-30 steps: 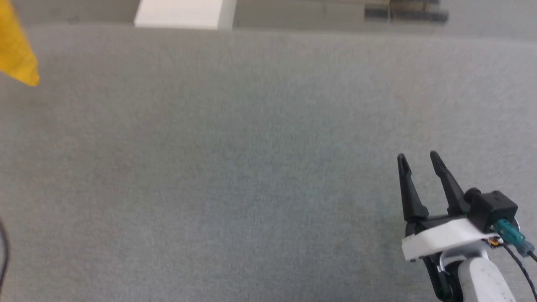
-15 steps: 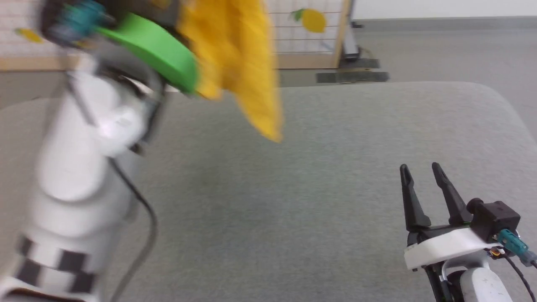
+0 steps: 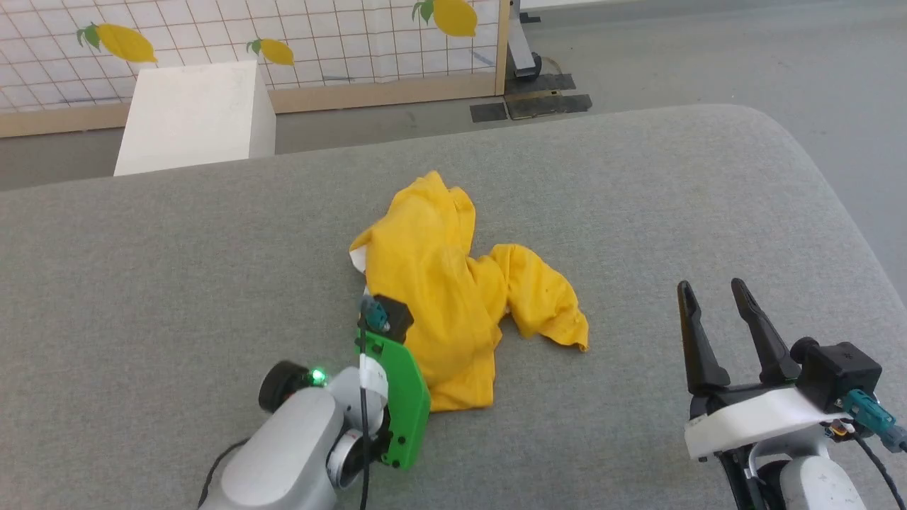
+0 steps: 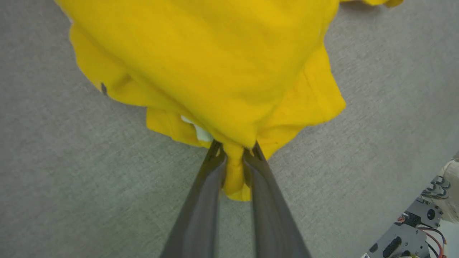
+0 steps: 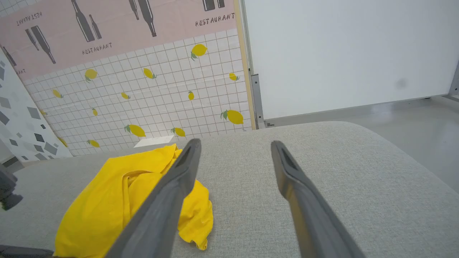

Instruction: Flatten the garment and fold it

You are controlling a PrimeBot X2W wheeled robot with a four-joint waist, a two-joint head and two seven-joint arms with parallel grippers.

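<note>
While the left gripper has its two long dark fingers clamped on a bunched fold of cloth, the rest of the garment, a bright yellow short-sleeved cotton T-shirt, spreads away from the fingertips in a crumpled heap. A small tail of yellow hangs between the fingers behind the pinch, so several layers seem to be caught at once. The heap lies around the middle of the grey fabric-covered surface, close to its far edge but well away from its rounded far-right corner. One lobe trails toward the right edge, and a sliver of white shows on the heap's left side.

The right gripper hovers with its fingers apart and empty over the right part of the surface, well clear of the cloth.

Judging by the folds, the shirt is light, limp and not fragile. It will probably sag from any single hold and drag on the textile cover rather than slide. Good places to grip look like a hem corner or a shoulder seam, one in each claw, so it can be pulled taut.
</note>
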